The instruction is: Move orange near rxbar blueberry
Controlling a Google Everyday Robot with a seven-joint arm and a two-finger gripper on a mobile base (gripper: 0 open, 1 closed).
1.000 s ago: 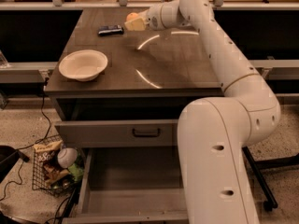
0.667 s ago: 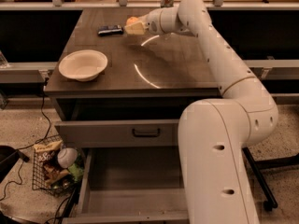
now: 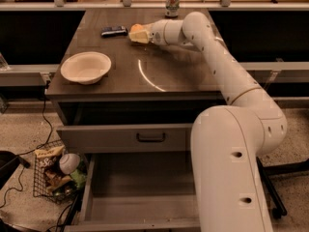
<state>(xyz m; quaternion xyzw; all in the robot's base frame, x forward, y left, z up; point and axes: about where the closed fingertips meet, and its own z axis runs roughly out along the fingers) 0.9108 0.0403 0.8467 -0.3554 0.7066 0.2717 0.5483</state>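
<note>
Gripper: the gripper is at the far middle part of the table, low over the top, pointing left.
Grip: its pale fingers are closed round the orange, so only the fruit's top shows above them.
Orange: held in the gripper, just right of the rxbar. A narrow strip of tabletop shows between them, and whether the fruit touches the table cannot be told.
Rxbar: lies flat near the table's far left edge, its long side running left to right.
Arm: the white arm reaches from the base at lower right, up and across the right side of the table to the gripper.
Bowl: a white bowl stands upright near the front left corner, well apart from the orange and the rxbar.
Can: a can stands upright at the far edge, behind and to the right of the gripper.
Drawers: the upper drawer under the table is partly pulled out and the lower drawer is pulled out.
Floor: a wire basket with packets and a pale ball sits to the left of the open drawer.
</note>
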